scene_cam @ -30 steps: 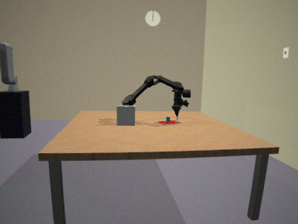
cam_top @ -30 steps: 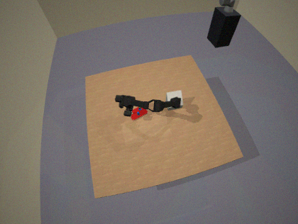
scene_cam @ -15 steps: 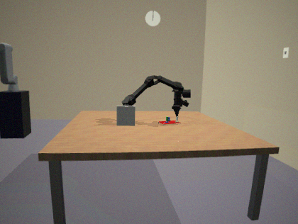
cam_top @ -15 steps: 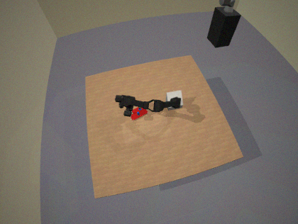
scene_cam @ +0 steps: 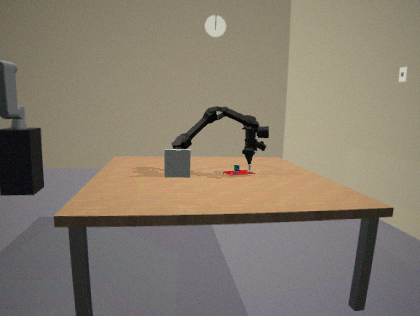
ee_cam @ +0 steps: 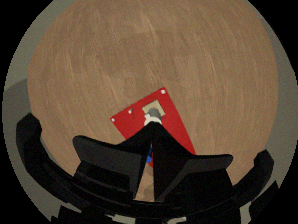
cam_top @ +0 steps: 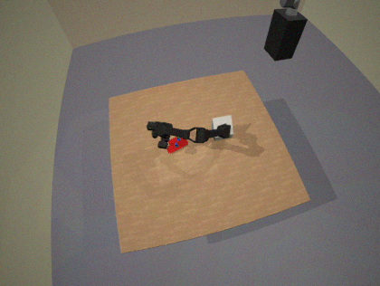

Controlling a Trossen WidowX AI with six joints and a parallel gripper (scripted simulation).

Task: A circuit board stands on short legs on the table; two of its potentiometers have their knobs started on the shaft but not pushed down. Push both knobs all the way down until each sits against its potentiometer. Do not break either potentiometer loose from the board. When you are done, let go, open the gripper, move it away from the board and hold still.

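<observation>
The red circuit board [cam_top: 180, 146] [scene_cam: 231, 173] [ee_cam: 170, 117] stands on the wooden table [cam_top: 190, 208] [scene_cam: 200, 200] [ee_cam: 133, 43]. Small blue knobs [cam_top: 177, 139] [scene_cam: 236, 167] rise from it. In the wrist view a grey potentiometer [ee_cam: 154, 112] sits near the board's far end, and a bit of a blue knob [ee_cam: 149, 160] shows under the fingers. My gripper [cam_top: 164, 144] [scene_cam: 248, 169] [ee_cam: 153, 125] is shut with nothing between the fingers. It points straight down with its tips low over one end of the board. I cannot tell whether the tips touch a knob.
The arm's white base block [cam_top: 223, 123] [scene_cam: 177, 162] stands on the table beside the board. A black stand [cam_top: 285, 35] [scene_cam: 20, 160] is on the floor off the table. The table edges lie far from the board.
</observation>
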